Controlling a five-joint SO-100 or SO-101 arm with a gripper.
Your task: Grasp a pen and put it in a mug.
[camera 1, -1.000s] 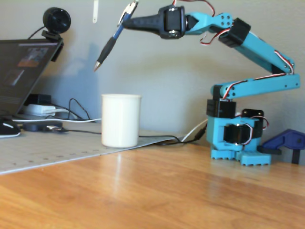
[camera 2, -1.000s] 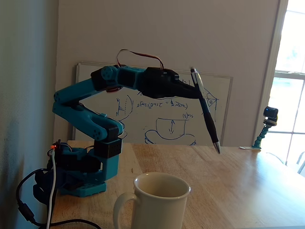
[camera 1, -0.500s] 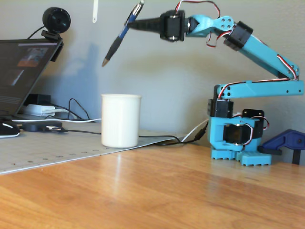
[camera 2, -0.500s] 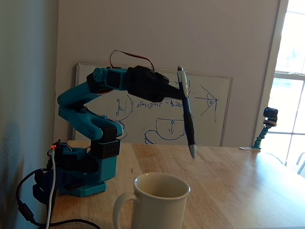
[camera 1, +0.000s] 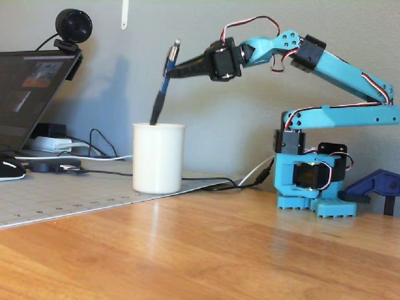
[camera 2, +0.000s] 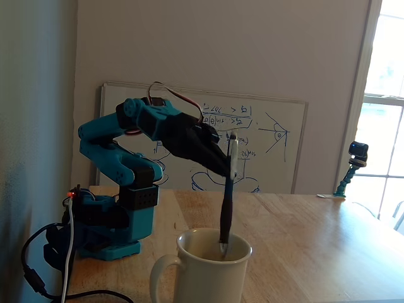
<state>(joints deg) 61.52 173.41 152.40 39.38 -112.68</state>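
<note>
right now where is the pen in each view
A fixed view: the pen is left of centre, tilted, upper end held in the gripper, tip dipping into the white mug.
Another fixed view: the pen is right of centre, nearly upright, tip inside the mug at the bottom edge.
Shared landmark: the blue arm's base.

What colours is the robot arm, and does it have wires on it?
The arm is made of bright turquoise-blue plastic links, with chunky black motor blocks at the joints. Its gripper is black and narrows to a point. Thin red, white and black twisted wires loop along the arm from joint to joint. The blue base shows a small red light, with black and white cables trailing beside it.
</note>
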